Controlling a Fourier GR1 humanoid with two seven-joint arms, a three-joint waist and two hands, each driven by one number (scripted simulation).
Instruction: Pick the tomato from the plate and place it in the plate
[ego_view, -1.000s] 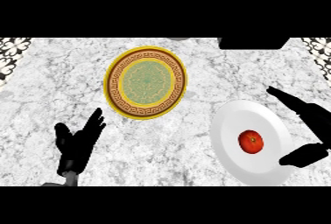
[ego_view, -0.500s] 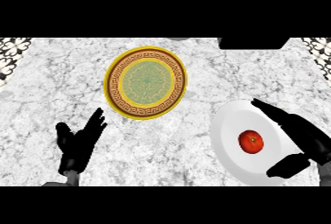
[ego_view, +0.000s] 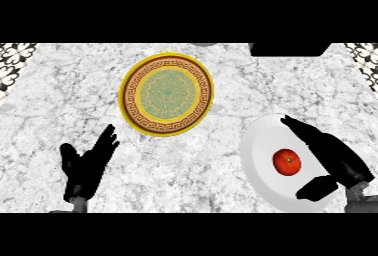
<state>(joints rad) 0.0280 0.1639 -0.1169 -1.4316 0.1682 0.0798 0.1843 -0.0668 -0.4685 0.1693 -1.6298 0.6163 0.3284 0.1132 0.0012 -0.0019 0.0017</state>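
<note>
White-and-grey marbled stone forms the counter (ego_view: 221, 165) that fills the head view. At about eight o'clock the left hand (ego_view: 87, 167) rests near the lower edge, fingers straight and pointing up toward one o'clock, thumb spread to the side, holding nothing and touching nothing. Up and to its right, near twelve o'clock, lies the patterned plate (ego_view: 167, 94), with a yellow rim, a brown key-pattern band and a pale green centre; it is bare of food and well apart from both hands. At about four o'clock sits the white plate (ego_view: 260, 150), partly cut by the lower edge. The tomato (ego_view: 287, 162) lies on it, red with a small dark stem mark, near the plate's middle. The right hand (ego_view: 336, 162) is over that plate's right side, open: its fingers stretch toward eleven o'clock just beside the tomato on its right, and the thumb juts out below the tomato. Whether any finger touches the tomato cannot be told.
</note>
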